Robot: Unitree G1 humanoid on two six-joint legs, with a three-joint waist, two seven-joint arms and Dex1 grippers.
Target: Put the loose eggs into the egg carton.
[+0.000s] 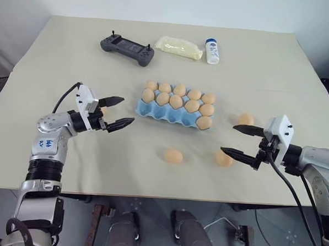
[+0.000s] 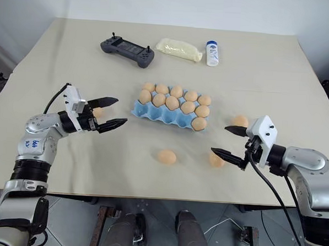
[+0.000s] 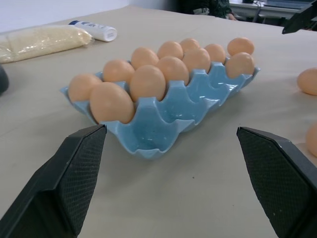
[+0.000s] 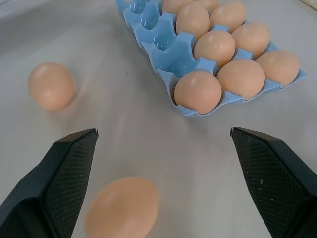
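**Even, soft light across my workspace**

My head views are bright and evenly lit; the beige tabletop [image 1: 267, 62] shows no glare. Shadows are faint and short, a soft smudge under each loose egg [image 1: 173, 155] near the lower centre. Focus holds from edge to edge. In my left wrist view the egg carton [image 3: 163, 116] carries small glossy highlights in its cups, and the upper background goes slightly soft.

Bare table [image 1: 68, 167] along the near edge, broken by two loose eggs [image 1: 173, 155], [image 1: 224, 158]; a third [image 1: 245, 119] lies toward the right edge. Egg carton [image 1: 154, 112] blocks the centre, its near-row cups open from above. Controller [image 1: 127, 48], bag [image 1: 179, 47] and bottle [image 1: 212, 51] line the far edge.
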